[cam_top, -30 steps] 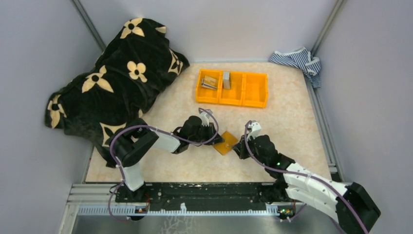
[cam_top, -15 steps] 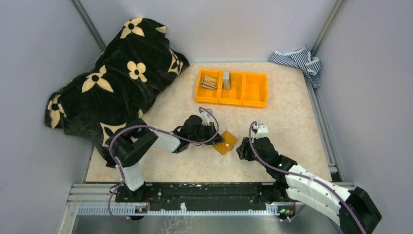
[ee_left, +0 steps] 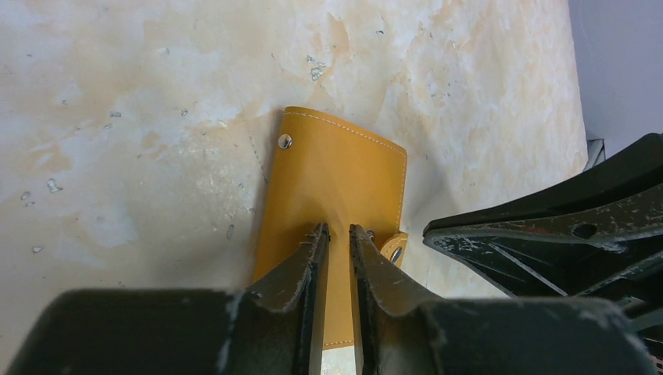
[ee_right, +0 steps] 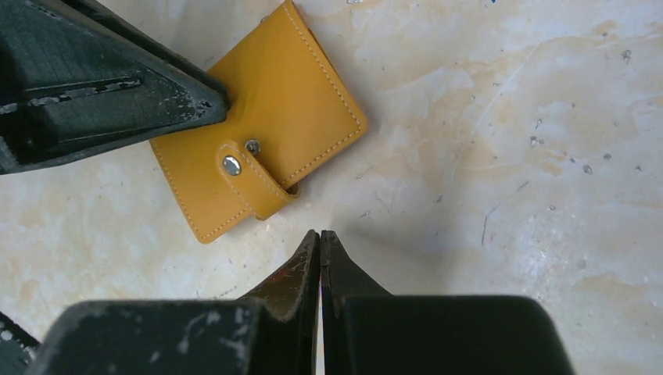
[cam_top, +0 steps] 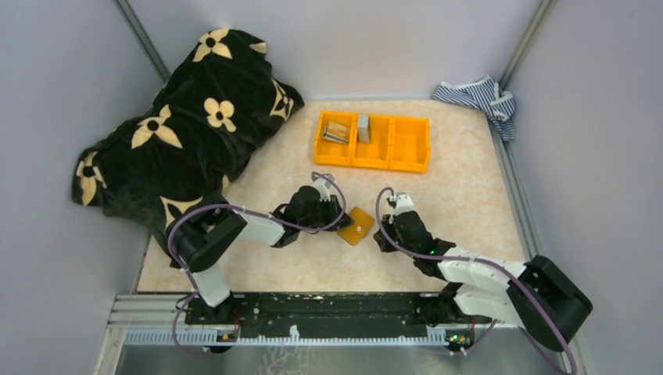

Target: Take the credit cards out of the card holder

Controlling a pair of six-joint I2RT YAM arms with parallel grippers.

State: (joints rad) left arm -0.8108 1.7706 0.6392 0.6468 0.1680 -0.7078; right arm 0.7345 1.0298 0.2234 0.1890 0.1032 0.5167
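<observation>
The card holder [cam_top: 356, 226] is a flat orange-tan wallet lying closed on the table between the two grippers. In the right wrist view [ee_right: 266, 148] its snap tab [ee_right: 250, 176] wraps over the near edge, with a metal stud bare beside it. My left gripper [cam_top: 338, 221] is nearly shut, with only a thin slit between the fingers. Its tips rest on the holder's face [ee_left: 336, 180] in the left wrist view [ee_left: 338, 228]. My right gripper [cam_top: 381, 237] is shut and empty, and its tips [ee_right: 320, 232] sit just off the tab edge. No cards show.
An orange three-compartment bin [cam_top: 373, 141] with metal items in its left compartments stands behind the grippers. A black flowered blanket [cam_top: 188, 117] covers the far left. A striped cloth [cam_top: 477, 98] lies at the back right corner.
My right gripper drew back a little, then moved left and forward again, close to the holder's tab edge. The left gripper and the holder shifted slightly left.
</observation>
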